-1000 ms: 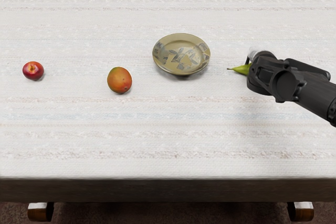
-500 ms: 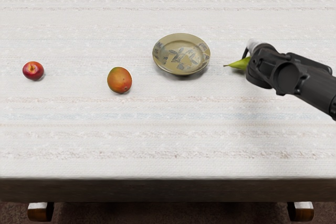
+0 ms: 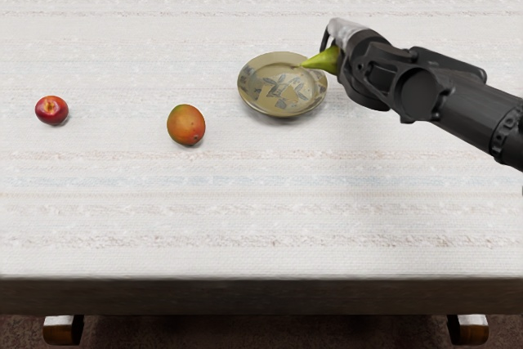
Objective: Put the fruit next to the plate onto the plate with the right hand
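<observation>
The small green pointed fruit (image 3: 323, 60) is gripped by the black right hand (image 3: 359, 67) at the right rim of the patterned olive plate (image 3: 255, 96). Released here, it could be tipped off onto the pale tabletop (image 3: 261, 202).

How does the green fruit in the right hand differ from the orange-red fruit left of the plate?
The green fruit is yellow-green; the orange-red fruit is orange with a red blush.
The green fruit tapers to a point; the orange-red fruit is rounded.
The right hand grips the green fruit at the right rim of the plate; the orange-red fruit rests on the table, apart from the plate.
Neither lies on the plate.
</observation>
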You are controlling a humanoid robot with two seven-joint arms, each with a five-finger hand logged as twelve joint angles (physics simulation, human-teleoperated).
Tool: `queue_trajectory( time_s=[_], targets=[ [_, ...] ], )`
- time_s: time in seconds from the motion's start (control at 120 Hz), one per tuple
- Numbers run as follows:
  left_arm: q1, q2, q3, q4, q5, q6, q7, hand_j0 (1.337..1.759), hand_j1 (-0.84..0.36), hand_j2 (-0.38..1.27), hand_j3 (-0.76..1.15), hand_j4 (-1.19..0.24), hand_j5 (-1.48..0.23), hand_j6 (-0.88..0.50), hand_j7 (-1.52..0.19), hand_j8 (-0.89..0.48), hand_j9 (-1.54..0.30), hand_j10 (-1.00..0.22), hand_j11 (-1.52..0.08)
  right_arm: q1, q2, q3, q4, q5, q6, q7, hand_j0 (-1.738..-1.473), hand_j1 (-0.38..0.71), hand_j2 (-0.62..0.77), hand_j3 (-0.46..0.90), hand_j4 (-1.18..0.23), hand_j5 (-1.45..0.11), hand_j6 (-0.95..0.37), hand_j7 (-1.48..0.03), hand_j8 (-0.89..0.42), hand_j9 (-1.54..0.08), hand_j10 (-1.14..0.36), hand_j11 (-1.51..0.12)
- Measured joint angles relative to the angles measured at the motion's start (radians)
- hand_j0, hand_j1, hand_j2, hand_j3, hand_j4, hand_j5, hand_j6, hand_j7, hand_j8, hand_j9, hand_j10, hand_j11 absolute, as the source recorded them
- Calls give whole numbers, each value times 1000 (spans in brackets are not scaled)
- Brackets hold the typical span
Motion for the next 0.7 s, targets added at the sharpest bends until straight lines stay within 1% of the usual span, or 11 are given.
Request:
queue_trajectory(
  time_s=[0.008, 0.017, 0.025, 0.033, 0.058, 0.2, 0.308, 0.417, 0.567, 0.633, 0.7],
  targets=[
    [0, 0, 0, 0, 0, 0, 0, 1658, 321, 5, 0, -24, -31, -24, -30, -24, -30, -24, -30, 1, 2, 0, 0, 1, -1, 3, -1650, 332, 426, 0, -489, -1128, -323, -1076, -319, -1104, -615, -1121],
    [0, 0, 0, 0, 0, 0, 0, 1658, 321, 5, 0, -24, -31, -24, -30, -24, -30, -24, -30, 2, 4, 0, 0, 1, -1, 7, -1650, 329, 422, -1, -457, -1128, -332, -1076, -321, -1102, -614, -1118],
    [0, 0, 0, 0, 0, 0, 0, 1658, 321, 5, 0, -24, -31, -24, -30, -24, -30, -24, -30, 3, 5, 0, 0, 1, -1, 10, -1650, 326, 420, -1, -471, -1130, -334, -1076, -321, -1100, -614, -1117],
    [0, 0, 0, 0, 0, 0, 0, 1658, 321, 5, 0, -24, -31, -24, -30, -24, -30, -24, -30, 3, 7, 0, 0, 2, -1, 13, -1650, 325, 422, -1, -450, -1129, -336, -1076, -325, -1098, -619, -1114],
    [0, 0, 0, 0, 0, 0, 0, 1658, 321, 5, 0, -24, -31, -24, -30, -24, -30, -24, -30, 5, 11, 0, 0, 2, -4, 23, -1650, 325, 428, 0, -471, -1135, -340, -1076, -326, -1096, -625, -1111],
    [0, 0, 0, 0, 0, 0, 0, 1658, 321, 5, 0, -24, -30, -24, -30, -24, -30, -24, -30, -1, 22, 1, -4, 23, -52, 67, -1649, 325, 444, -1, -472, -1139, -350, -1076, -348, -1094, -632, -1096],
    [1, 0, 0, 0, 0, 0, 0, 1658, 321, 5, 0, -24, -31, -24, -30, -24, -30, -24, -30, -20, 24, 2, -19, 36, -112, 84, -1649, 321, 439, -1, -479, -1133, -353, -1076, -347, -1099, -637, -1090],
    [0, 0, 0, 0, 0, 0, 0, 1658, 321, 5, 0, -24, -31, -24, -30, -24, -30, -24, -30, -31, 25, 1, -26, 40, -135, 104, -1648, 322, 444, -1, -483, -1125, -355, -1075, -348, -1098, -641, -1084],
    [0, 0, 0, 0, 0, 0, 0, 1658, 321, 5, 0, -24, -31, -24, -30, -24, -30, -24, -30, -38, 26, -10, -29, 42, -120, 208, -1648, 332, 460, 0, -479, -1121, -352, -1069, -345, -1094, -640, -1079],
    [0, 0, 0, 0, 0, 0, 0, 1658, 321, 5, 0, -24, -31, -24, -30, -24, -30, -24, -30, -44, 26, -11, -29, 42, -115, 239, -1648, 327, 450, 0, -482, -1117, -354, -1067, -348, -1092, -642, -1077],
    [0, 0, 0, 0, 0, 0, 0, 1658, 321, 5, 0, -24, -31, -24, -30, -24, -30, -24, -30, -51, 26, -12, -28, 42, -111, 258, -1648, 328, 454, 0, -484, -1115, -356, -1064, -347, -1090, -642, -1074]
  ],
)
